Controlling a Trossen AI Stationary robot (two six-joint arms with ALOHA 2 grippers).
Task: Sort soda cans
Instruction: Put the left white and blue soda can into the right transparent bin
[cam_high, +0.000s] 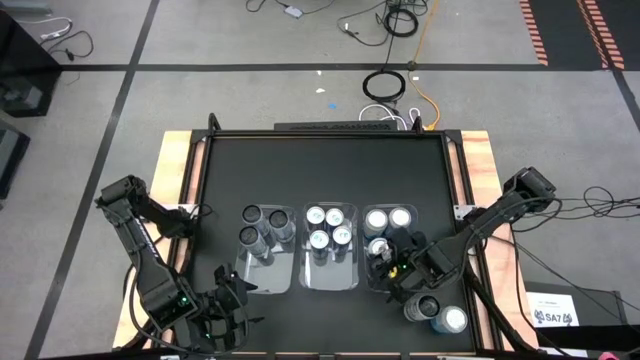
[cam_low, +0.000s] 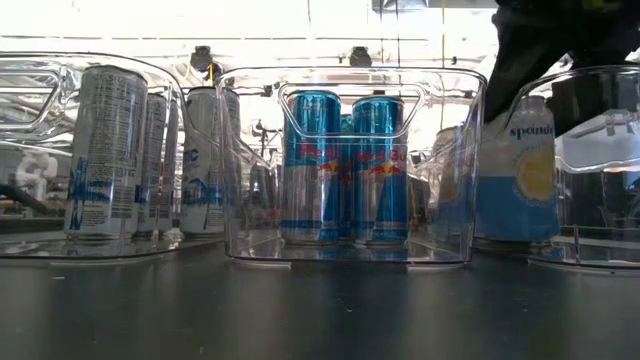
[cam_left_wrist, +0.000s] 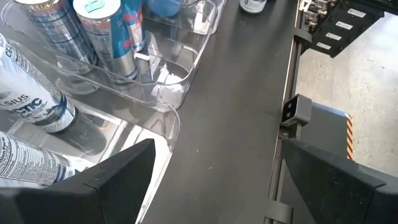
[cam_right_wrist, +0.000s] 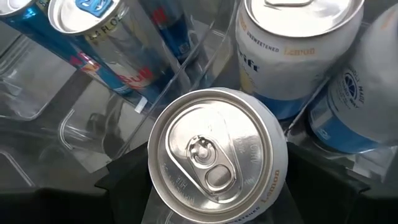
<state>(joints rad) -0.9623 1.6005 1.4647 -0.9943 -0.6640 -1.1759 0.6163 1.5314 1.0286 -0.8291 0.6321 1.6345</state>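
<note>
Black table (cam_high: 325, 160) bearing three clear bins (cam_high: 329, 272) of soda cans (cam_high: 330, 228) side by side; two more cans (cam_high: 437, 313) stand loose near the right bin. Right gripper (cam_high: 392, 262) over the right bin grips a lemon can (cam_right_wrist: 217, 155); left gripper (cam_high: 232, 300), jaws wide, beside the left bin
</note>
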